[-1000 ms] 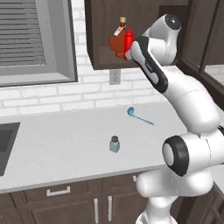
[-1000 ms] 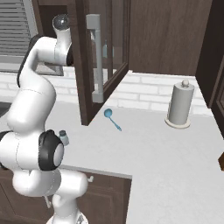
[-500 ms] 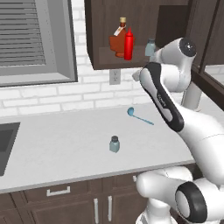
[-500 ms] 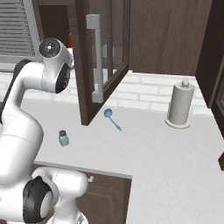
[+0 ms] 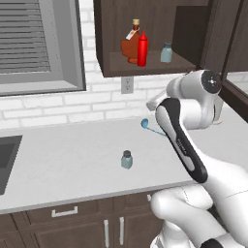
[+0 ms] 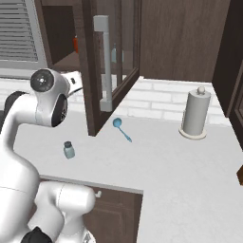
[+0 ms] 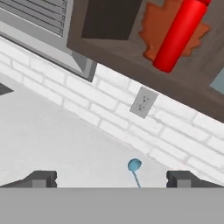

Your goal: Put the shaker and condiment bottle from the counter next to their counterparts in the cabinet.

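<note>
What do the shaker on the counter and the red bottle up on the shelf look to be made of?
Shaker: pale, see-through body, probably glass or clear plastic, under a matte grey cap. Red bottle: opaque, evenly coloured with a soft sheen, likely squeezable plastic.

No readable text, brand, number or sign is being shown anywhere. The white tag on the maple-leaf bottle [image 5: 130,46], at the upper middle of the left base view, is being rendered too small for lettering to be made out.
</note>
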Tool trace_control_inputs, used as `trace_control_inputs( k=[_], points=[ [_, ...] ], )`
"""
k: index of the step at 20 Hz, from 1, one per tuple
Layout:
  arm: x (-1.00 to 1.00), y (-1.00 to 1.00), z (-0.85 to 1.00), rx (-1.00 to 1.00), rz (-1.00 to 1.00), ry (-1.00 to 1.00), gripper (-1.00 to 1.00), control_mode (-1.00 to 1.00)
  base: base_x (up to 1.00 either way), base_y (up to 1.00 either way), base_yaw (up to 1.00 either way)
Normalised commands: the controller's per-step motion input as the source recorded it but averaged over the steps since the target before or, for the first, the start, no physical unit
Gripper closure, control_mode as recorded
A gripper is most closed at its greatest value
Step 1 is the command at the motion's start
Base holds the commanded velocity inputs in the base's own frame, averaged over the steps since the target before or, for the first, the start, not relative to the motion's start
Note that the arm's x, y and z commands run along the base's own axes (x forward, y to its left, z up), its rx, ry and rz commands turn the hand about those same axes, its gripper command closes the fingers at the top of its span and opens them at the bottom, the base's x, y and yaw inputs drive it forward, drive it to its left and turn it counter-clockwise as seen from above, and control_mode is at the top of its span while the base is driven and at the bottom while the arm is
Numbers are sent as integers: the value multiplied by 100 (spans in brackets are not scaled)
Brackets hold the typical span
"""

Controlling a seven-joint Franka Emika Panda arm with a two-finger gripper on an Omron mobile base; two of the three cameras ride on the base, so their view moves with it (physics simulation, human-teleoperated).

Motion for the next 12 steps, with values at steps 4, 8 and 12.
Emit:
trace_control_inputs(
  k=[4, 8, 12],
  points=[
    [-31, 30, -30, 0, 0, 0, -100, -100, 0, 0, 0],
    [-31, 37, -45, -4, 0, 0, -100, -100, 0, 0, 0],
    [-50, 29, -63, -9, 0, 0, -100, -100, 0, 0, 0]
  ],
)
